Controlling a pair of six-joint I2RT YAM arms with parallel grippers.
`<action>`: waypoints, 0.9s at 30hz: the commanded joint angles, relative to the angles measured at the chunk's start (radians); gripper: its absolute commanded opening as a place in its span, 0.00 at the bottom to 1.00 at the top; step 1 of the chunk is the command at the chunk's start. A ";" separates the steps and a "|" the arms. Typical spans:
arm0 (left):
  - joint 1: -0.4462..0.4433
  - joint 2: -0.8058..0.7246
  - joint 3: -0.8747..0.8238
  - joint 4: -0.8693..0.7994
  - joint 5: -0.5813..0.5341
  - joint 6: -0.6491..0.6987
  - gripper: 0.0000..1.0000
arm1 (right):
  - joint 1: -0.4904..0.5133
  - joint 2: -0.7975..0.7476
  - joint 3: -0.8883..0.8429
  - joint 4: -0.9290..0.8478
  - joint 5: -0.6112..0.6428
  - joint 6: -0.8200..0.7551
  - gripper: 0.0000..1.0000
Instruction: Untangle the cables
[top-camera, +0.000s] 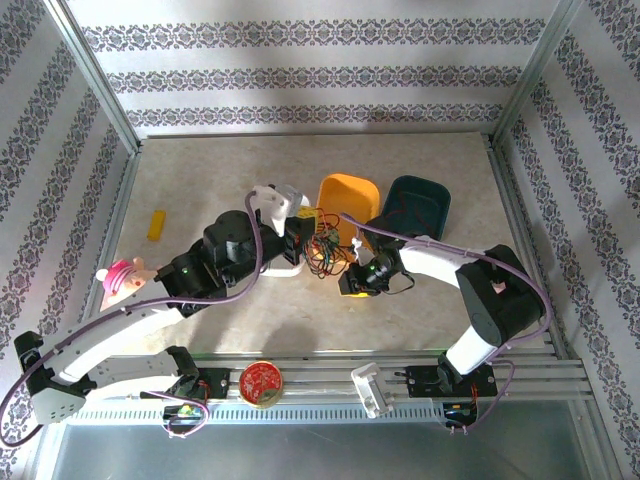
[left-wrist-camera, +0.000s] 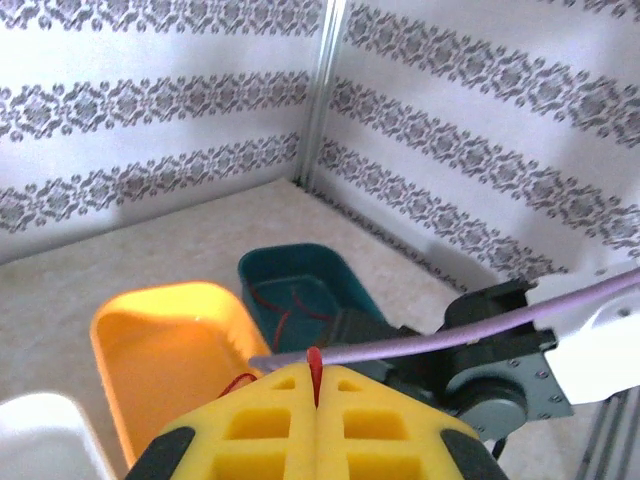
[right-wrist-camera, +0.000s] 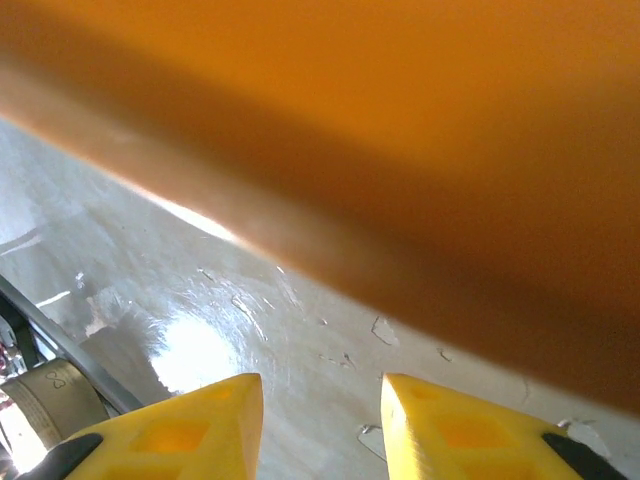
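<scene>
You had both arms stretched forward, converging. Your left gripper (left-wrist-camera: 316, 390) had its jaws shut on a red cable (left-wrist-camera: 315, 362); your right gripper (right-wrist-camera: 322, 402) had its jaws parted.

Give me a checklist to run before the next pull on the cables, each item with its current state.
1. Left jaws pinched shut on the red cable: ok.
2. Right jaws open with nothing between them, ready to take a strand: ok.
3. Tangle separated: not ok, it is bunched between the two arms.
4. Right jaws clear of the orange bin: cannot tell, its wall looms close in the right wrist view.
5. Red strand lying in the teal bin free of the tangle: cannot tell.
</scene>
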 joint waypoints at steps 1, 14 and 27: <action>0.011 0.032 0.006 -0.021 0.054 -0.009 0.00 | -0.020 -0.140 -0.029 0.005 0.055 0.001 0.38; 0.010 0.132 -0.070 -0.080 0.213 -0.075 0.00 | -0.035 -0.667 -0.016 0.044 0.036 -0.068 0.44; 0.010 0.133 -0.108 -0.060 0.220 -0.095 0.00 | 0.067 -0.554 0.014 0.181 -0.112 -0.030 0.41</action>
